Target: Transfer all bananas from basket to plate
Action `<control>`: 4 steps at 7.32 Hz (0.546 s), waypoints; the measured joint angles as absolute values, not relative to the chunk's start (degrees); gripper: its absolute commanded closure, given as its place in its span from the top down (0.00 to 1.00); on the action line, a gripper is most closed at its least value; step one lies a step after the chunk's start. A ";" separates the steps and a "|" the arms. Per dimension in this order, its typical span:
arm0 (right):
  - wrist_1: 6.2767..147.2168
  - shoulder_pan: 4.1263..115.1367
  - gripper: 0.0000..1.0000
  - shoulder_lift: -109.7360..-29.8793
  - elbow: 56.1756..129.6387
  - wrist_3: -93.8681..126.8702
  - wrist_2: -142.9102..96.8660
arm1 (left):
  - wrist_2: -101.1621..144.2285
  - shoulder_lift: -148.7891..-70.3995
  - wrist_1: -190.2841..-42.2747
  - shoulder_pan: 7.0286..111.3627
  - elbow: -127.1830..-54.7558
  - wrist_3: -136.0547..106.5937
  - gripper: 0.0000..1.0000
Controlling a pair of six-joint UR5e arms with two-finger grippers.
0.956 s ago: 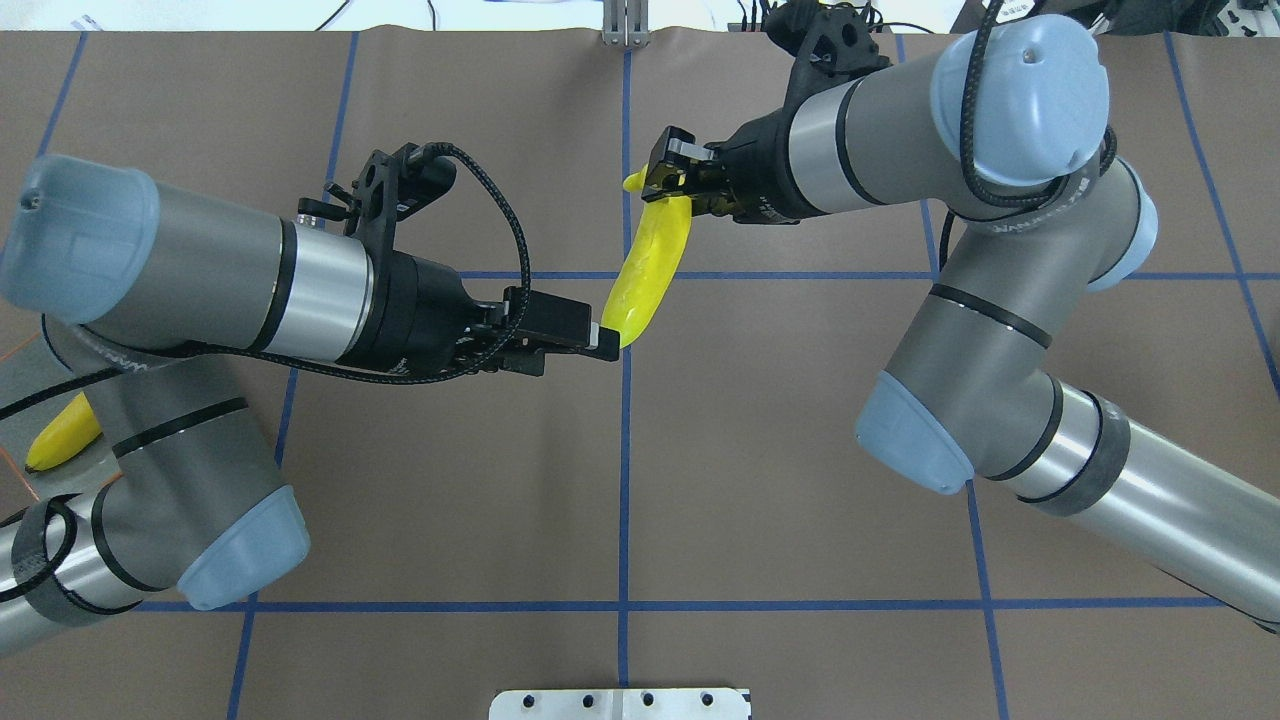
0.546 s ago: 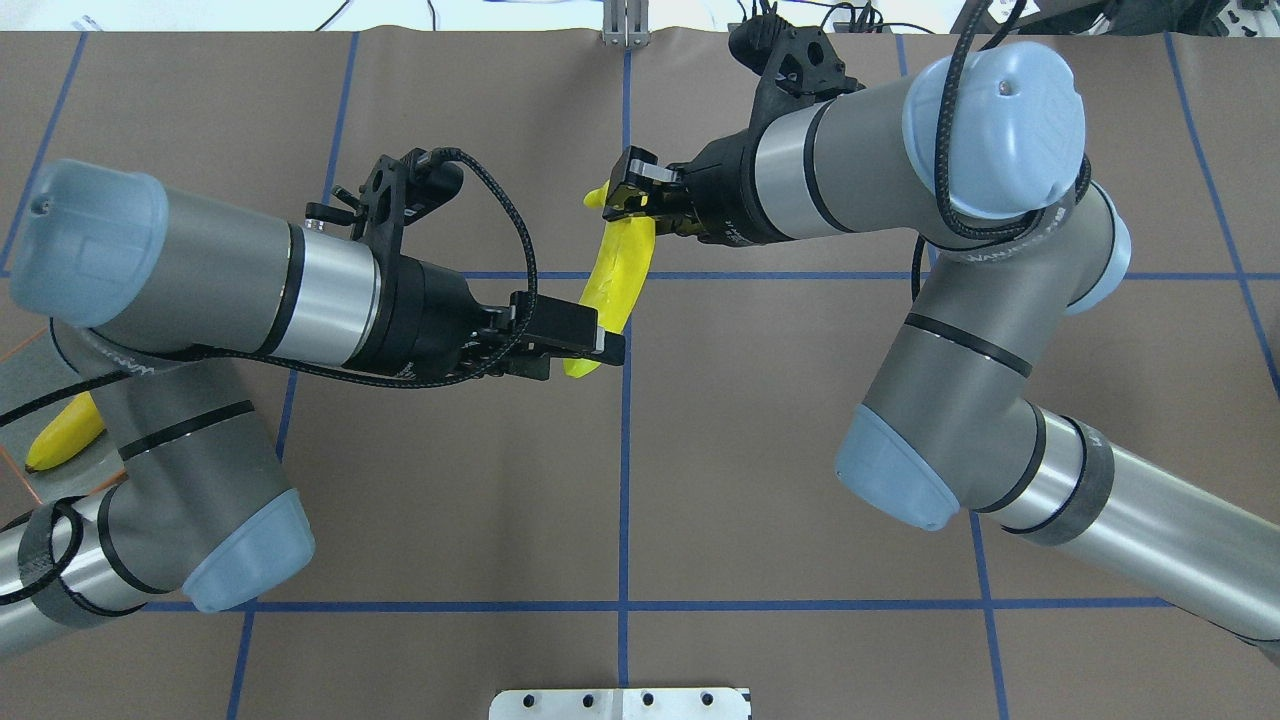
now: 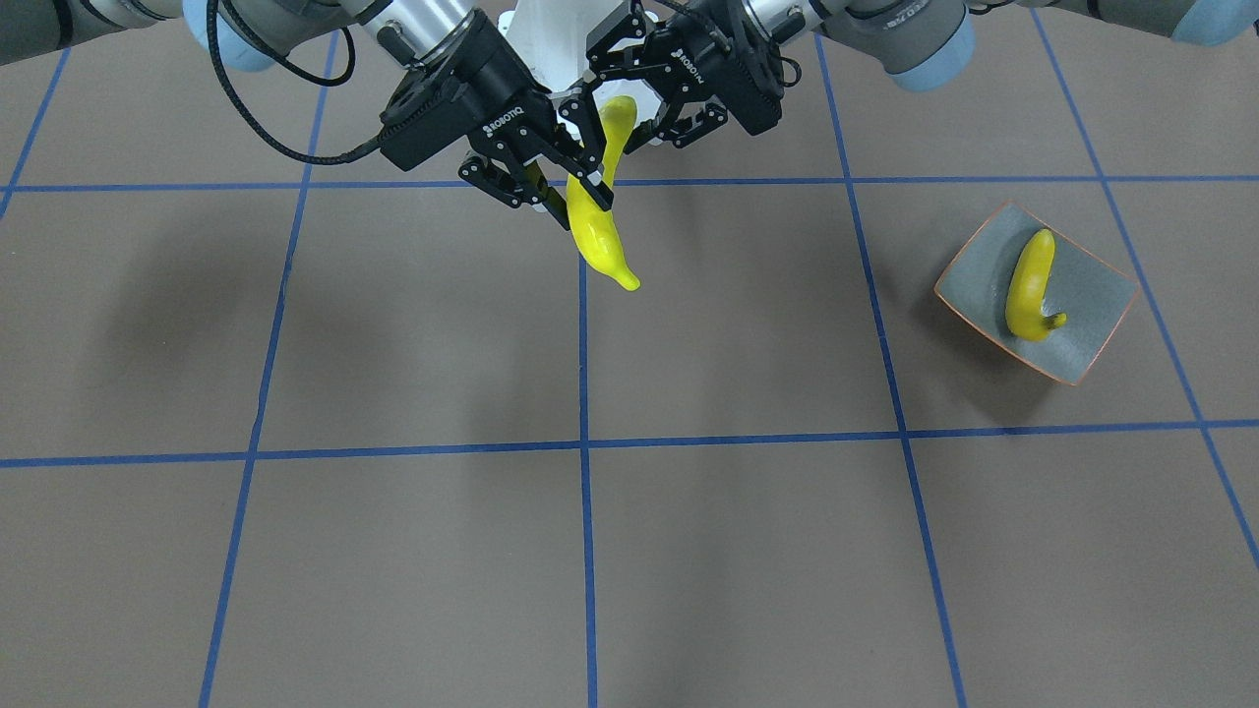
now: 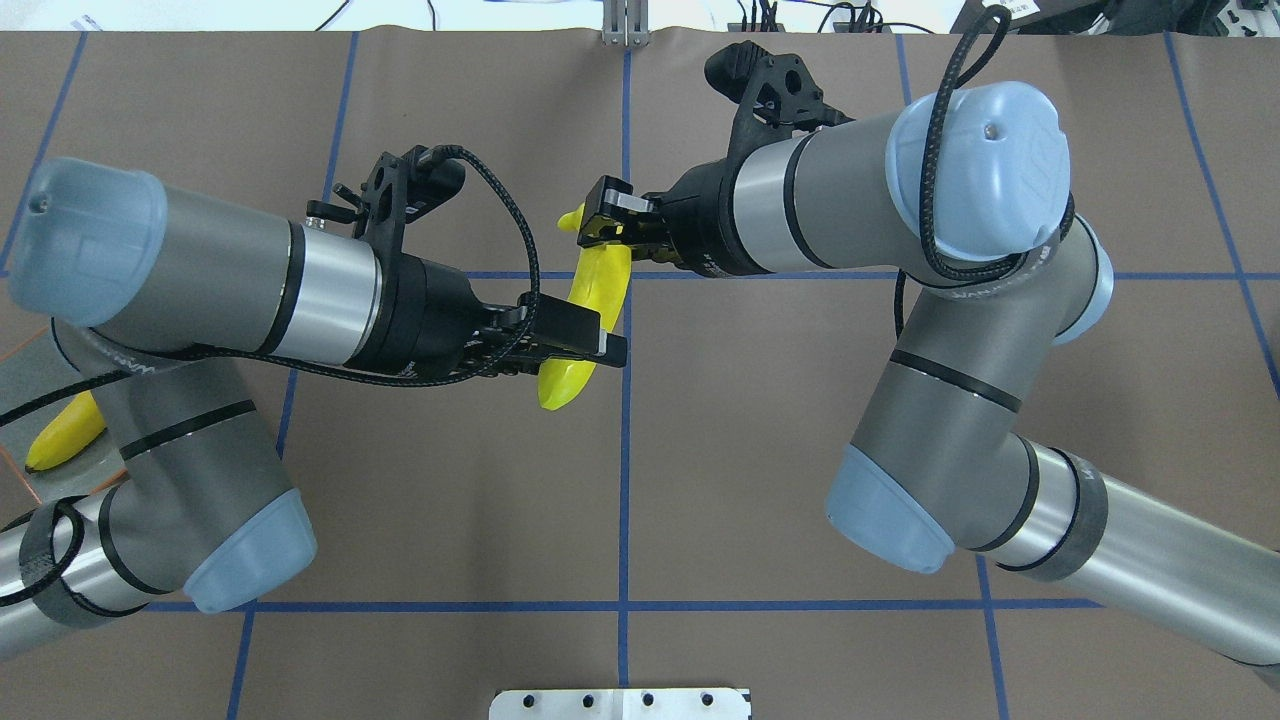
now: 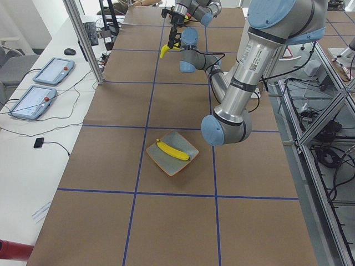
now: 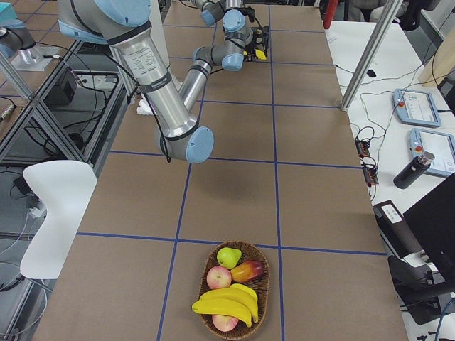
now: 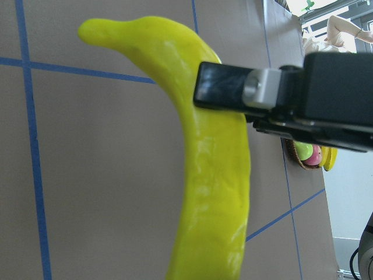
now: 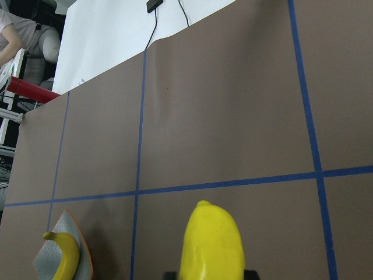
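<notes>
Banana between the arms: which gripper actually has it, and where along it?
The right gripper clamps the banana near its stem end. The left gripper straddles its other end, apparently open.

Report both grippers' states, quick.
Left gripper: open, its fingers either side of the bright yellow plastic banana, apparently not clamped.
Right gripper: shut on the same banana, holding it above the table.

From overhead you see only a corner of the squarish grey-green glazed plate (image 4: 18, 372) and part of its glossy yellow banana (image 4: 65, 432); the left arm (image 4: 185, 455) and frame edge hide the rest.
</notes>
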State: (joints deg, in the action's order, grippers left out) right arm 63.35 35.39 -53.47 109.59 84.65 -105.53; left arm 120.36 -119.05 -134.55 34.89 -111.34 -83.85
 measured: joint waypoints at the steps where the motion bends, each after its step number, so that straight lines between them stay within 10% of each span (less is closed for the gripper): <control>1: 63.31 35.19 0.46 -53.49 110.09 84.65 -105.34 | 120.29 -119.08 -134.63 34.90 -111.52 -83.85 0.00; 2: 63.30 35.14 0.99 -53.52 110.39 84.61 -105.27 | 120.13 -119.08 -134.70 34.92 -111.72 -83.83 0.00; 4: 63.27 35.06 1.00 -53.66 111.14 83.98 -104.95 | 119.50 -118.83 -134.71 35.11 -111.87 -83.83 0.00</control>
